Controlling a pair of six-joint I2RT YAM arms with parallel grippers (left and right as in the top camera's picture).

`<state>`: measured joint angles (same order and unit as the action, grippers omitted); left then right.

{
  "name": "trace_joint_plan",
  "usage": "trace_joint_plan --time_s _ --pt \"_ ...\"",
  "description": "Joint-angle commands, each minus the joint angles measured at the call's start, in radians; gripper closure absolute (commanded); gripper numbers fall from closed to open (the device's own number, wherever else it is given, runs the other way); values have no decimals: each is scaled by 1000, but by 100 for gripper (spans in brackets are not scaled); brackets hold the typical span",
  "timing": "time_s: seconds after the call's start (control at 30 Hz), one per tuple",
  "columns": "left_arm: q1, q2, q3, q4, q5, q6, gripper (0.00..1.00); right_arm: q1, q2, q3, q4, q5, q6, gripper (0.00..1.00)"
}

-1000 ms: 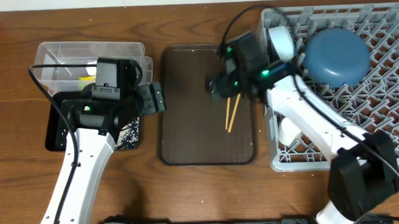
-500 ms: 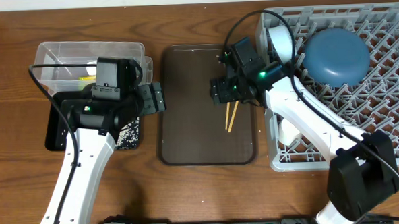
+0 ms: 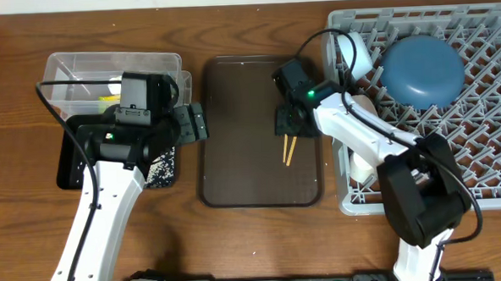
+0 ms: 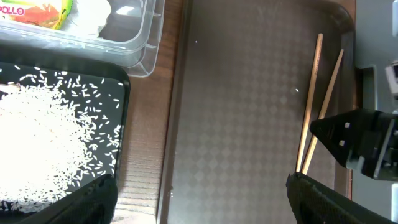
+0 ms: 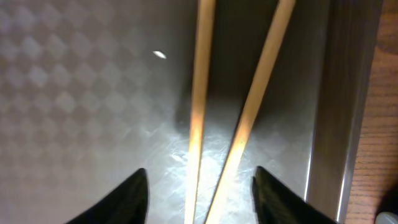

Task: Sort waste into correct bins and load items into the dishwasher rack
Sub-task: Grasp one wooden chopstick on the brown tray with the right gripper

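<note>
Seen from overhead, the right claw [image 3: 285, 122] sits low over the upper right part of the brown tray [image 3: 234, 162], at the top ends of the two chopsticks [image 3: 288, 148]. The arm's dark body hides how its fingers stand. The right wrist view settles it: the claw is open. Its black fingertips [image 5: 127, 196] are spread at the bottom of the frame, and both thin wooden sticks run up between them, touching neither. That view also shows a single rice grain [image 5: 160, 55] on the tray's diamond-patterned surface, glare beneath the sticks, and the raised rim at the right with wooden tabletop [image 5: 384, 93] beyond.

The left wrist view shows the left claw [image 4: 202, 196] spread wide and empty, above the strip of tabletop between the black tray [image 4: 122, 87] and the brown one. It also shows what the left arm covers from above. A heap of rice [image 4: 43, 143] lies in the black tray. In the upper left of the frame the clear tub [image 4: 134, 43] holds a yellow-orange wrapper [image 4: 34, 11] and a crumpled white napkin [image 4: 93, 12].

At the right of the overhead frame stands the grey rack [image 3: 489, 172], a lattice of upright pegs, with its left wall close beside the brown tray. A smooth blue bowl [image 3: 423, 71] rests upside down in its upper part. A white dish [image 3: 354, 53] stands near the upper left corner, crossed by a cable. A smaller white dish [image 3: 360, 165] lies lower along the left wall, partly hidden by the right arm.
</note>
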<state>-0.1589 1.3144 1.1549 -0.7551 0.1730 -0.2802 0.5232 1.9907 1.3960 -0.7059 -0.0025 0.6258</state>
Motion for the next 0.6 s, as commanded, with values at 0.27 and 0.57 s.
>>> trace_joint_plan --time_s 0.27,0.57 --pt "3 -7 14 -1 -10 13 11 3 63 4 -31 29 58 71" --pt "3 -7 14 -1 -10 13 11 3 63 4 -129 21 61 82"
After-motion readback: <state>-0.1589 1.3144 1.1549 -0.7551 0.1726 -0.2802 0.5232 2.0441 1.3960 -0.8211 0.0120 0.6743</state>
